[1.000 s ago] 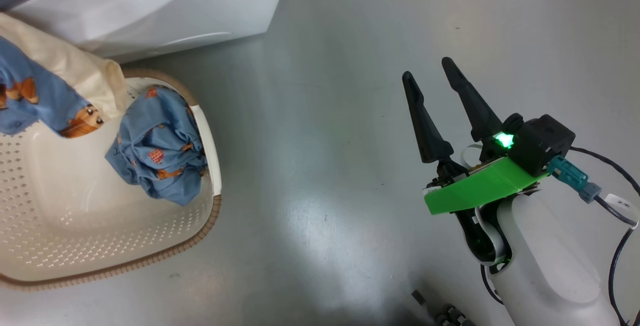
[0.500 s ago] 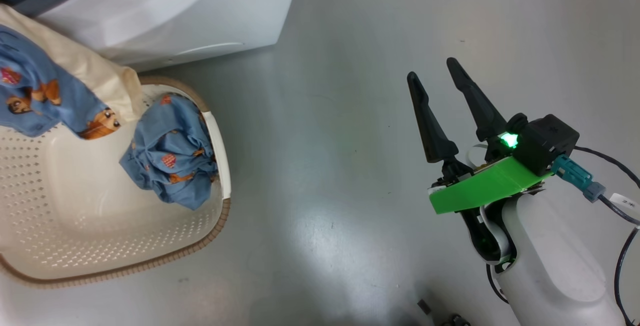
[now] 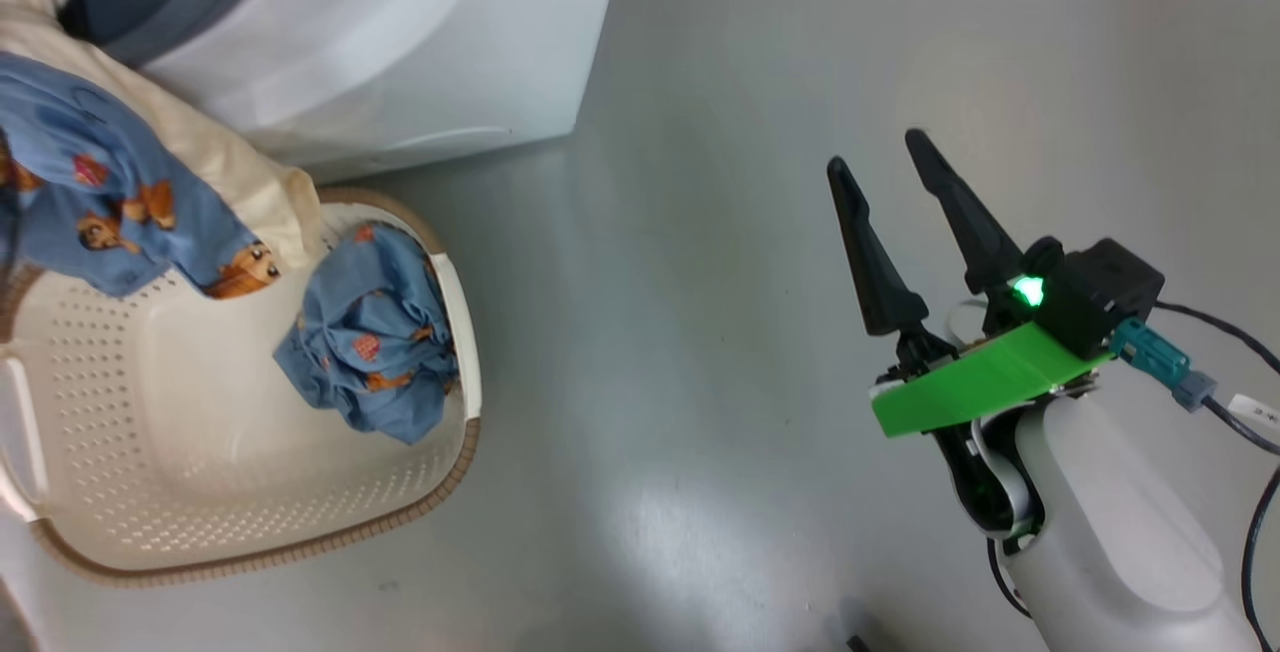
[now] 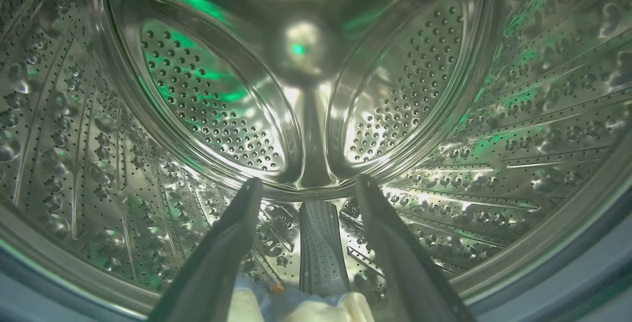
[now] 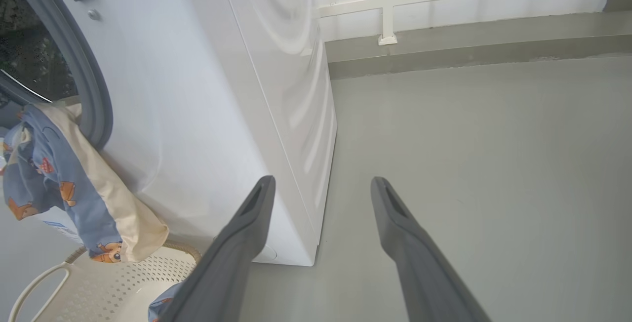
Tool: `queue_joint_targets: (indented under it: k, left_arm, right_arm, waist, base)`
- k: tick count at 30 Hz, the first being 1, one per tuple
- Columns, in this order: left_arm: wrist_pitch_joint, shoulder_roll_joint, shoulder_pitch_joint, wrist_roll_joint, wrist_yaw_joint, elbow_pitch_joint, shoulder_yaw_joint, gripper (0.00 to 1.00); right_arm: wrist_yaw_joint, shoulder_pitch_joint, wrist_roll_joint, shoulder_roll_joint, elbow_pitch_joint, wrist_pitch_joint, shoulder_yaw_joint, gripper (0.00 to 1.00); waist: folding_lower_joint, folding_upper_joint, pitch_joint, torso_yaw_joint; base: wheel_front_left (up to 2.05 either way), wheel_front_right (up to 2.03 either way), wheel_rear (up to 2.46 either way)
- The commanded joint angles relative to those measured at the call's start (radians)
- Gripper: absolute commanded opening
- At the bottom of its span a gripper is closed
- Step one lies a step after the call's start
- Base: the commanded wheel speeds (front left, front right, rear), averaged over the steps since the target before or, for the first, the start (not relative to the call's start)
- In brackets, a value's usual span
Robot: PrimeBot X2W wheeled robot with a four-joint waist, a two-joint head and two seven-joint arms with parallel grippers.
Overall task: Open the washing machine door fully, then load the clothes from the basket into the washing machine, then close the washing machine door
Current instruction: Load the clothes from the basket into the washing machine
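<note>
The white washing machine (image 3: 400, 52) stands at the upper left; its door is out of view. My left gripper (image 4: 308, 186) is open inside the steel drum (image 4: 212, 114), and blue-and-cream fabric (image 4: 296, 307) lies low between its fingers. One of the clothes (image 3: 100, 192), blue with a cream lining, hangs out of the grey gasket (image 5: 89, 90) over the basket (image 3: 440, 492). A second crumpled blue garment (image 3: 375, 342) lies against the basket's right wall. My right gripper (image 3: 875, 154) hovers open and empty over the floor, well right of the basket. The right wrist view has this gripper (image 5: 322, 182) facing the machine's corner (image 5: 306, 243).
Grey floor (image 3: 680, 332) spreads between the basket and my right arm. A wall with a white rail (image 5: 387, 6) runs behind the machine. Black cables (image 3: 1250, 412) trail from my right wrist at the view's right edge.
The head camera has moved: the whole picture has slid right and down, bringing more of the machine's opening and the hanging garment into view. My right gripper stays open in place.
</note>
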Motion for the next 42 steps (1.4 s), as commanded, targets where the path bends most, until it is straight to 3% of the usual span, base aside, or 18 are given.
queue_joint_targets:
  k: [1,17,42]
  left_arm:
    - [-0.005,0.042,0.033,0.02,0.001,-0.037,0.027,1.0]
    - [-0.005,-0.092,0.356,0.162,-0.008,-0.208,0.166,1.0]
    - [-0.005,-0.188,0.817,0.194,-0.009,-0.405,0.173,1.0]
  right_arm:
    - [0.004,0.041,0.006,-0.006,-0.016,-0.008,0.01,1.0]
    - [0.004,0.107,0.022,-0.059,0.008,-0.008,-0.015,1.0]
    - [0.004,0.288,0.063,-0.148,0.013,-0.008,-0.055,1.0]
  waist:
    - [0.0,0.0,-0.026,0.004]
    - [0.0,0.0,-0.197,0.051]
    - [0.0,0.0,-0.442,0.134]
  base:
    - [0.0,0.0,0.0]
    - [0.0,0.0,0.0]
    - [0.0,0.0,0.0]
